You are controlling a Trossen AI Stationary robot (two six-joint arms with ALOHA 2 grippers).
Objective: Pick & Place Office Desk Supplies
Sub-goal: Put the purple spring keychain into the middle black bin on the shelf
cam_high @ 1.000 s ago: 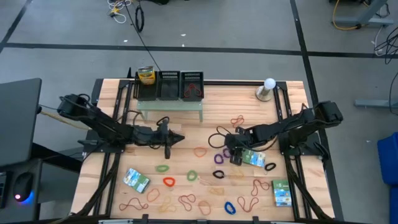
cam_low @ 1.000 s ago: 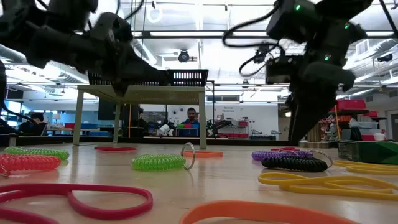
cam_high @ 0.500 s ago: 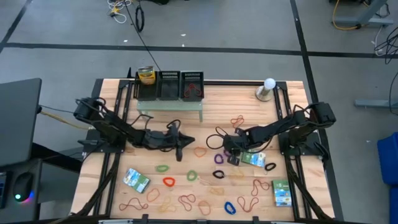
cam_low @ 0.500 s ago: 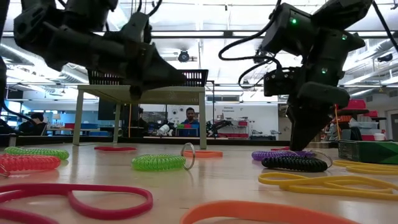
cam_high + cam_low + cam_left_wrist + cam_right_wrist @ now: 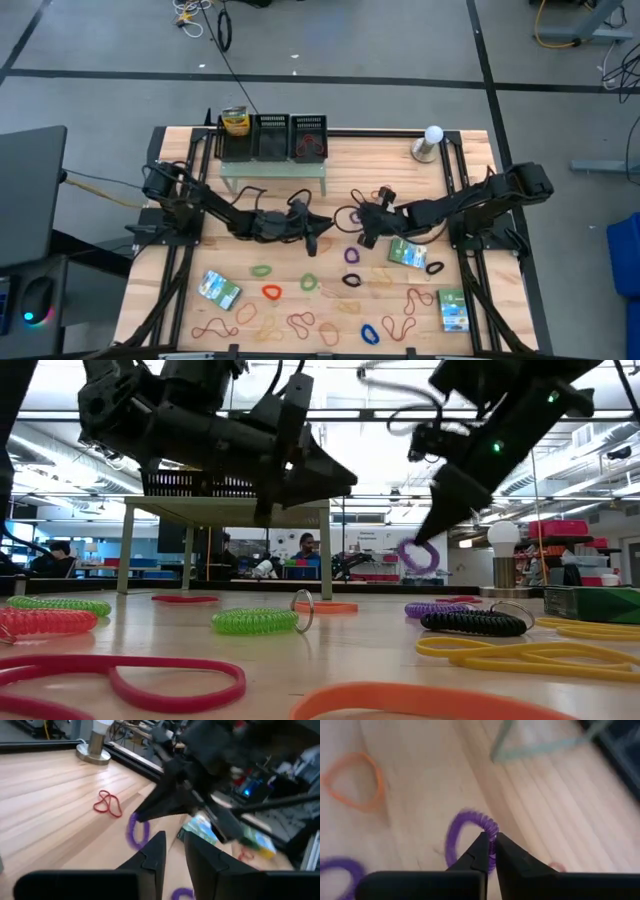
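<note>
Right gripper (image 5: 490, 851) has its two dark fingers pinched together on a purple coiled band (image 5: 470, 832), holding the loop by its edge. Seen from table height, that band (image 5: 418, 556) hangs clear of the wood beneath the gripper's (image 5: 432, 538) tip, lifted above the other loops. From above, the right gripper (image 5: 366, 226) sits near the middle of the table (image 5: 350, 170), just in front of the pale-green shelf (image 5: 273, 171).

Left gripper (image 5: 172, 855) has its fingers a small way apart with nothing between them. It points toward the right arm, and the lifted purple band (image 5: 136, 831) shows just beyond its tips. From above, the left gripper (image 5: 314, 232) lies close beside the right one, the two nearly meeting mid-table.

Other supplies lie spread over the front half of the table. A green coiled band (image 5: 255, 621) and a black coiled band (image 5: 472, 622) rest on the wood in the level view, with a second purple band (image 5: 445, 608) behind the black one. A red band (image 5: 272, 292) lies nearer the front edge. One flat green packet (image 5: 218, 289) sits at the front left, another (image 5: 407, 254) just right of the grippers, and a third (image 5: 453, 309) at the front right. Three black mesh trays (image 5: 274, 136) stand on the shelf at the back, and a small lamp (image 5: 430, 143) stands at the back right.
</note>
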